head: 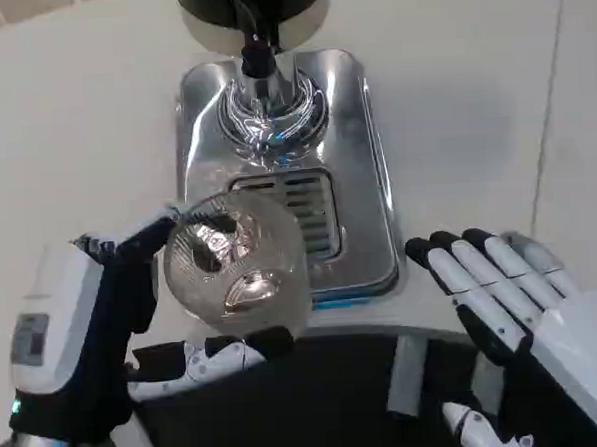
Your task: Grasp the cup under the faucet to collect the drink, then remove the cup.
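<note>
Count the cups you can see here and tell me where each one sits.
1. A clear ribbed cup is held in the left hand, tilted, in front of the dispenser's chrome drip tray, near its grille, not under the faucet. No others are in sight.

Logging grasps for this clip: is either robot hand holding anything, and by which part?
The left robot hand holds the clear cup by its side wall, tilted in front of the dispenser. The right robot hand holds nothing, fingers spread.

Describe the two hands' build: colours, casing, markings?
Left hand: white casing block with a small grey panel, black palm and fingers, white segments behind the thumb's black tip, a green light low on the wrist. Right hand: white back, white fingers with black tips and undersides.
</note>
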